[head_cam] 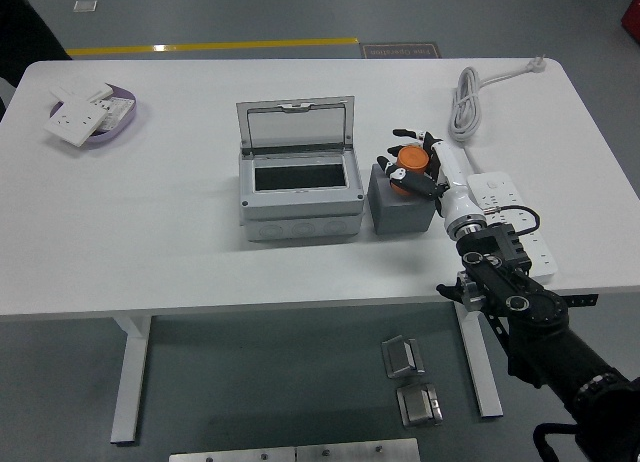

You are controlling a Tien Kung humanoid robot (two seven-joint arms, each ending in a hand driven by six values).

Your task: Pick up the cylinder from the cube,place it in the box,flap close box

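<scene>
Right now your right arm comes in from the lower right corner, crossing the desk's (150, 282) near edge so the right hand (418, 167) can reach the grey cube (398, 210) from its own side. You have that hand curled around the orange cylinder (411, 160), dark fingers (399, 179) wrapping it front and back, though you cannot tell from here whether it has lifted clear or sits on the cube's top. The cylinder looks short, round and bright orange, easy to track against the grey. Just left of the cube stands the grey box (300, 197), nearly touching it, so your transfer is short. Its flap (295, 124) stands upright behind the dark opening, leaving the way in clear from above. Your left hand is out of sight.
</scene>
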